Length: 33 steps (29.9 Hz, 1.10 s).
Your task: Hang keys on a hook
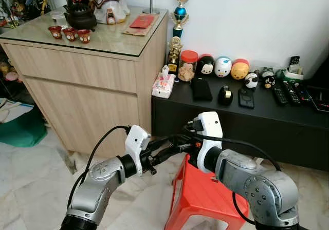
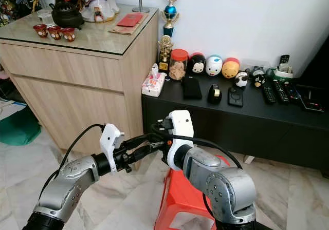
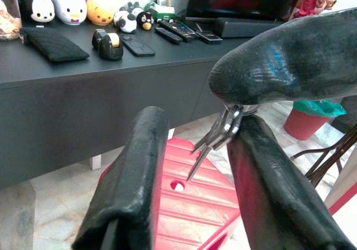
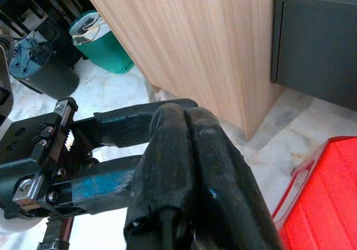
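A small bunch of metal keys (image 3: 220, 134) hangs from the pinched tips of my right gripper (image 4: 184, 114), which is shut on it. Both arms meet in front of me above a red stool (image 1: 205, 194). My left gripper (image 3: 198, 128) is open, its two black fingers (image 3: 139, 172) pointing nearly level to the right, just under the right gripper's fingers (image 3: 279, 60). The keys dangle between the left fingers, close against one of them. In the left eye view the two sets of fingertips overlap around the left gripper (image 1: 172, 145).
A low black cabinet (image 1: 216, 114) stands ahead, carrying round toy figures (image 1: 223, 66), a jar, a tape dispenser and remotes (image 1: 288, 92). A light wooden sideboard (image 1: 77, 86) with a glass top is at the left. A green bag (image 1: 20, 130) lies on the marble floor.
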### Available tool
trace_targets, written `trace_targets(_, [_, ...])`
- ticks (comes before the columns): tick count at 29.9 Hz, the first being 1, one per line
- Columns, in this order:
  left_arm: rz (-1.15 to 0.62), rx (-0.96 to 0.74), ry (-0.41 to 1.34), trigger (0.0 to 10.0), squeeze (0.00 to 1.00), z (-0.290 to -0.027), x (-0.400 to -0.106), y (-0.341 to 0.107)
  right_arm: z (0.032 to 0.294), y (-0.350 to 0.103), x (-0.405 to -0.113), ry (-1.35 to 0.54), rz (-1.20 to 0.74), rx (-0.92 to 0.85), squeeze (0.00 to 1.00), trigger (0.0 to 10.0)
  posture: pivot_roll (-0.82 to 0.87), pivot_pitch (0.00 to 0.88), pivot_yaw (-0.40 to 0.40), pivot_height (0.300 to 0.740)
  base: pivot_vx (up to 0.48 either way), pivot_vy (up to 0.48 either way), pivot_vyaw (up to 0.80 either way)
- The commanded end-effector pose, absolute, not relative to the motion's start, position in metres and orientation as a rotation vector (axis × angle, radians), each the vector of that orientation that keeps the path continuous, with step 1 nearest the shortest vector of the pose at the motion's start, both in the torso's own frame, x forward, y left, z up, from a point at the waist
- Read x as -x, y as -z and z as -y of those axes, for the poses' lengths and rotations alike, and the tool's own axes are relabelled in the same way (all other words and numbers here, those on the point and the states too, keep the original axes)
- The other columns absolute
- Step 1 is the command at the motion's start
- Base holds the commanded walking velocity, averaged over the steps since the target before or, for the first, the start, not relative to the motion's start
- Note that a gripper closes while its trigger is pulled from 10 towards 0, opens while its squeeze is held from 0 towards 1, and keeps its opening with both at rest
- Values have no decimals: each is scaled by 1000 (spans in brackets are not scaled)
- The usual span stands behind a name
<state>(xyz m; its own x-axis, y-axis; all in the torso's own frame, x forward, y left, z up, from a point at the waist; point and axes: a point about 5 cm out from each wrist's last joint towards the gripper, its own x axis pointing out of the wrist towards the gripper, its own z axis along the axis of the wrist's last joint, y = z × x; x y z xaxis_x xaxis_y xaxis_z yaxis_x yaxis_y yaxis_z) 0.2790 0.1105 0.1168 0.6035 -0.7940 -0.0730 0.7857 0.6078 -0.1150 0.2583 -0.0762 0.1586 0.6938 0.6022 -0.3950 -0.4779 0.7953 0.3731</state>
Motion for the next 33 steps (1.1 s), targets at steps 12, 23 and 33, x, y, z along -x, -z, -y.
trace_targets(12, [-101, 100, 914, 0, 0, -112, -281, -121, 79, -162, -255, -594, -517, -259, 0, 10000, -30, 0, -63, 740, 0, 0, 0])
trace_targets(23, [-95, 113, 919, 0, 0, -112, -280, -122, 86, -161, -258, -551, -513, -262, 0, 10000, -28, 0, -62, 740, 0, 0, 0])
trace_targets(33, [-98, 114, 927, 0, 0, -112, -279, -122, 93, -158, -261, -514, -514, -258, 0, 10000, -28, 0, -62, 740, 0, 0, 0])
